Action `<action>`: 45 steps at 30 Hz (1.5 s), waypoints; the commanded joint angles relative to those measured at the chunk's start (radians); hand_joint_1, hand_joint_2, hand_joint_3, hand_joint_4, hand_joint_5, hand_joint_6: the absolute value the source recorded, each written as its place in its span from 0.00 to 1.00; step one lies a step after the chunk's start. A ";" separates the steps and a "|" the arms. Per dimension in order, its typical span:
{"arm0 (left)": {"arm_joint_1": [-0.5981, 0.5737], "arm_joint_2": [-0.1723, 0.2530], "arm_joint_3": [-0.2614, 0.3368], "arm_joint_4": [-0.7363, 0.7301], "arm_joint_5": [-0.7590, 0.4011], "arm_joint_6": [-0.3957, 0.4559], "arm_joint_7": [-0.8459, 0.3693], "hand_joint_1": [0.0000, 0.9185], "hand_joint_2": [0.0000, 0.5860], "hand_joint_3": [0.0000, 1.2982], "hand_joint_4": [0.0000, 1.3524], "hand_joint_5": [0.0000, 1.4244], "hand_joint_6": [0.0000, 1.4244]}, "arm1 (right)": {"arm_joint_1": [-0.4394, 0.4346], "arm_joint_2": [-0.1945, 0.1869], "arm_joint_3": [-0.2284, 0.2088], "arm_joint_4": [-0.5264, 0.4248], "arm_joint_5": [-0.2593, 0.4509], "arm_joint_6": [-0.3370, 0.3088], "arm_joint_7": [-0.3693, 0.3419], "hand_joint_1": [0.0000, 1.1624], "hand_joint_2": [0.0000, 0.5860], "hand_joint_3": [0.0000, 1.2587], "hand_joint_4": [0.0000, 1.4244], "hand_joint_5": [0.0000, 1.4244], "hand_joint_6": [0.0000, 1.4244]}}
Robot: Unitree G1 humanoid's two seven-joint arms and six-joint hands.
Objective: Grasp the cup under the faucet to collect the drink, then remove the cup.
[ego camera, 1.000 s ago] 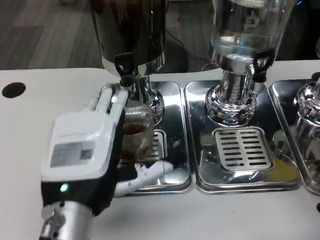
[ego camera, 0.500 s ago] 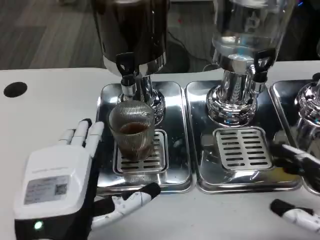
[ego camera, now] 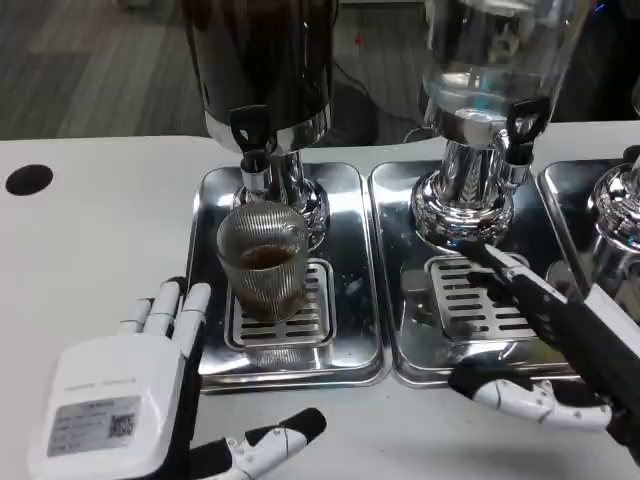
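A ribbed clear cup (ego camera: 264, 268) with some brown drink in it stands on the drain grille (ego camera: 290, 318) under the black faucet (ego camera: 249, 135) of the dark dispenser (ego camera: 262, 62). My left hand (ego camera: 130, 405) hovers at the lower left, fingers apart, holding nothing, a short way left of and below the cup. My right hand (ego camera: 560, 340) reaches in from the lower right over the middle tray, fingers spread, empty.
Steel drip trays (ego camera: 350, 345) sit side by side. A clear dispenser (ego camera: 490, 70) stands on the middle tray (ego camera: 415, 350), and part of a third (ego camera: 615, 215) is at the right edge. A black hole (ego camera: 27, 179) marks the table at left.
My left hand let go of the cup and drew back toward the lower left. My right hand came in from the lower right and moved over the middle tray. The cup stayed put.
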 commanded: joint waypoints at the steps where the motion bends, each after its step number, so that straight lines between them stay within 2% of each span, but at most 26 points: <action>1: 0.037 -0.006 -0.014 -0.008 0.008 -0.018 0.030 0.00 0.07 0.08 0.00 0.08 0.30 | -0.064 0.042 0.035 -0.042 -0.062 0.099 -0.038 0.52 0.19 0.00 0.00 0.00 0.00; 4: 0.054 -0.008 -0.017 -0.012 0.011 -0.024 0.038 0.00 0.07 0.08 0.00 0.08 0.30 | -0.101 0.065 0.059 -0.037 -0.105 0.151 -0.056 0.54 0.18 0.00 0.00 0.00 0.00; 13: 0.117 -0.007 -0.018 -0.036 0.014 -0.039 0.061 0.00 0.07 0.08 0.00 0.08 0.30 | -0.169 0.132 0.129 -0.023 -0.209 0.252 -0.122 0.55 0.14 0.00 0.00 0.00 0.00; 21: 0.177 0.002 0.020 -0.064 -0.007 -0.058 0.085 0.00 0.07 0.09 0.00 0.08 0.30 | -0.206 0.186 0.187 -0.031 -0.294 0.317 -0.179 0.56 0.14 0.00 0.00 0.00 0.00; 26: 0.201 0.001 0.049 -0.066 -0.027 -0.069 0.096 0.00 0.06 0.09 0.00 0.08 0.29 | -0.227 0.208 0.204 -0.022 -0.329 0.340 -0.208 0.57 0.14 0.00 0.00 0.00 0.00; 30: 0.217 0.005 0.087 -0.062 -0.058 -0.076 0.104 0.00 0.06 0.09 0.00 0.08 0.29 | -0.246 0.226 0.220 -0.007 -0.355 0.359 -0.230 0.57 0.14 0.00 0.00 0.00 0.00; 41: 0.205 0.019 0.195 -0.048 -0.131 -0.095 0.091 0.00 0.06 0.09 0.00 0.09 0.30 | -0.331 0.270 0.261 0.108 -0.413 0.394 -0.291 0.57 0.14 0.00 0.00 0.00 0.00; 45: 0.143 0.062 0.274 -0.017 -0.189 -0.092 0.048 0.00 0.05 0.09 0.00 0.09 0.31 | -0.354 0.288 0.281 0.141 -0.419 0.395 -0.301 0.57 0.14 0.00 0.00 0.00 0.00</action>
